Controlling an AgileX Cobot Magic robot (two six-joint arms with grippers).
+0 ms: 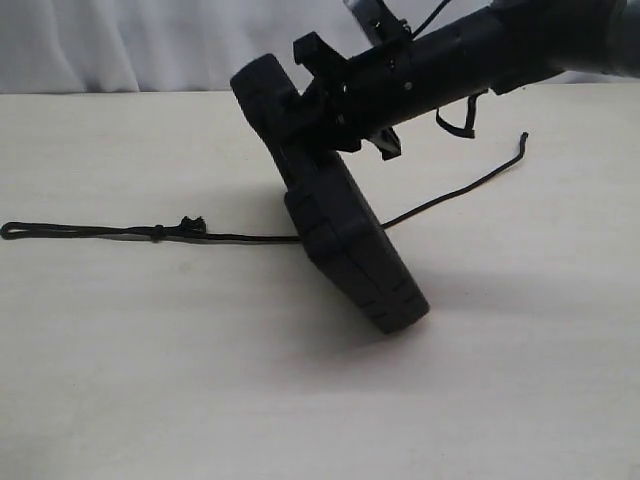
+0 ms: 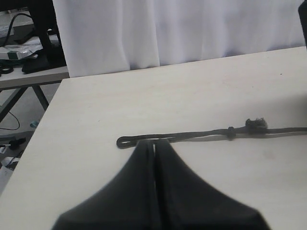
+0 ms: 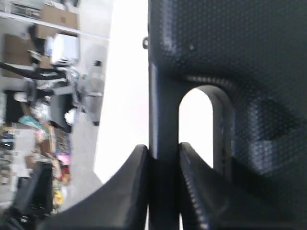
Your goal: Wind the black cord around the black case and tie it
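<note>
Hold the flat black plastic case (image 1: 350, 245) tilted on the pale table (image 1: 150, 400) with your right gripper (image 3: 163, 149) clamped on its handle edge, and open your shut, empty left gripper (image 2: 154, 147) over the loop of the long braided black cord (image 2: 192, 135).

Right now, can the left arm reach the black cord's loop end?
Probably yes: the loop end lies on the table just ahead of the shut left fingers, nothing between.
</note>
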